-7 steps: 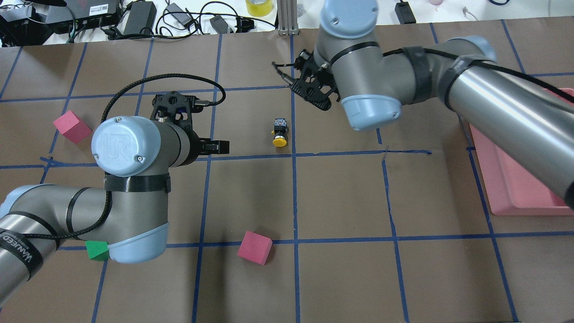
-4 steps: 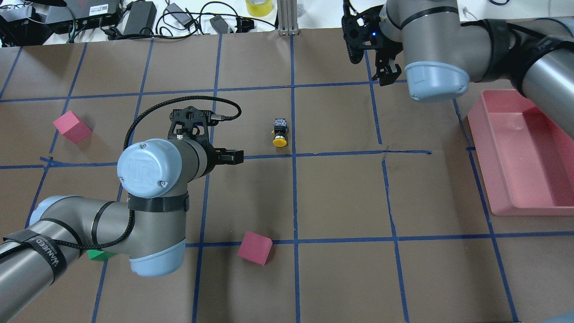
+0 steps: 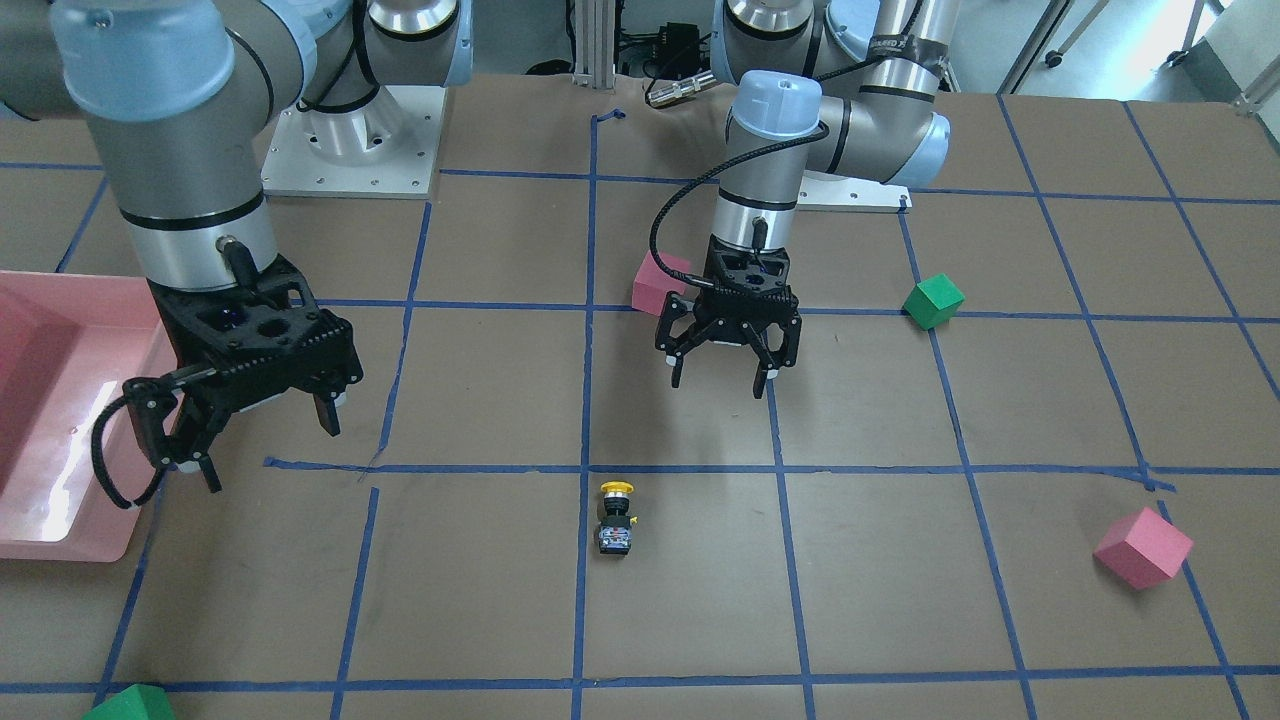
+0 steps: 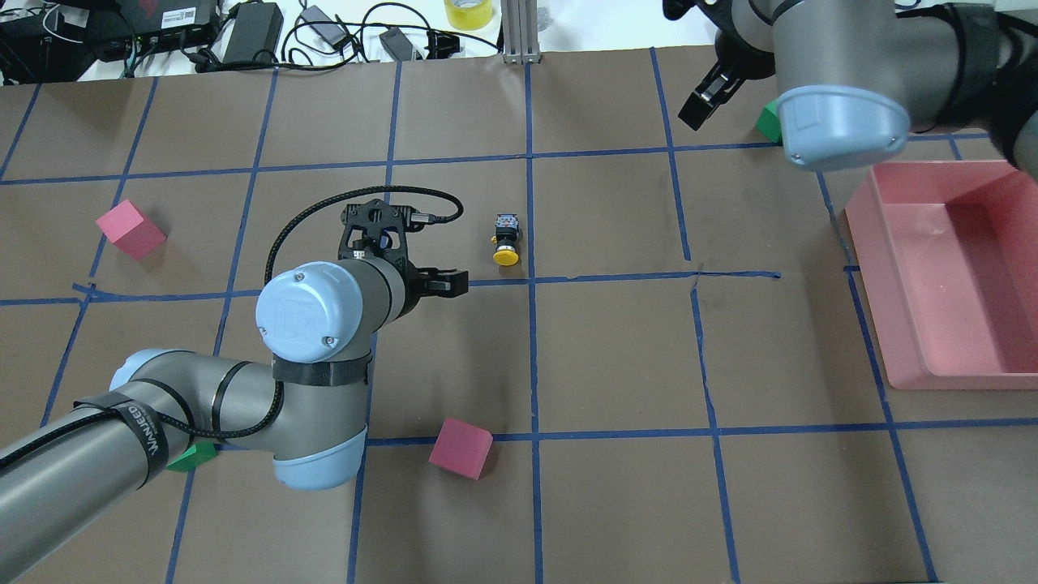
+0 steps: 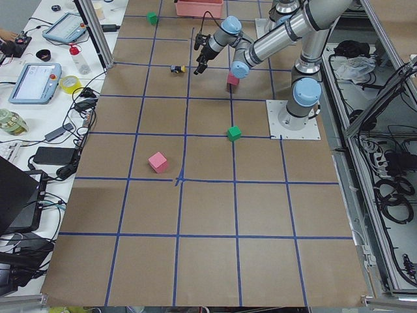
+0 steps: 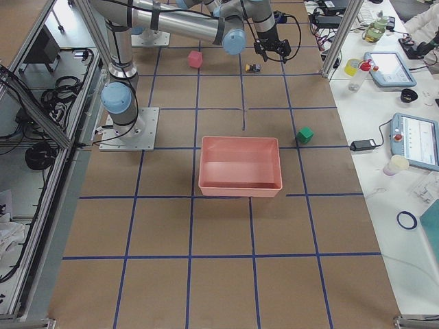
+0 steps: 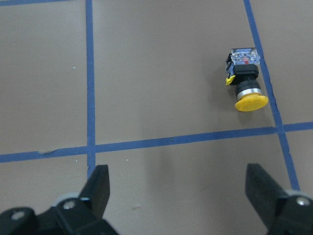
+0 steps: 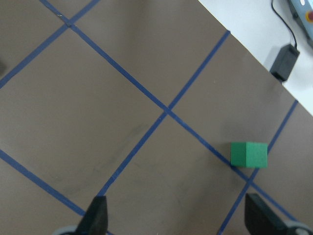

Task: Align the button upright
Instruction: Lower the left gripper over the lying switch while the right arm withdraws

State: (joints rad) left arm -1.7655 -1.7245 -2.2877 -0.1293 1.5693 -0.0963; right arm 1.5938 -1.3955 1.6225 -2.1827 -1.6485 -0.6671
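Reading across the overhead view from its left edge: one pink cube (image 4: 130,229) sits alone at the far left, well apart from the work. A green cube (image 4: 191,456) shows only as a corner beneath the left arm. The left gripper (image 3: 718,382) points down at the table, jaws spread wide with nothing between them. It stands near the button (image 4: 506,241), on the button's left and not touching it, which I judge to be staging for a pick. Its height above the table is roughly 15 cm. A second pink cube (image 4: 461,448) lies nearer the robot. The button lies on its side just beyond a blue tape line (image 4: 616,279), yellow cap toward the robot and base away, so it is not yet upright. The right gripper (image 3: 265,455) is likewise wide and empty. It is held off toward the far right, probably to leave the centre free for the other arm. A second green cube (image 4: 766,122) lies near it, and a pink tray (image 4: 888,284) lies at the right edge. Count: one button, two pink cubes, two green cubes, one tray.
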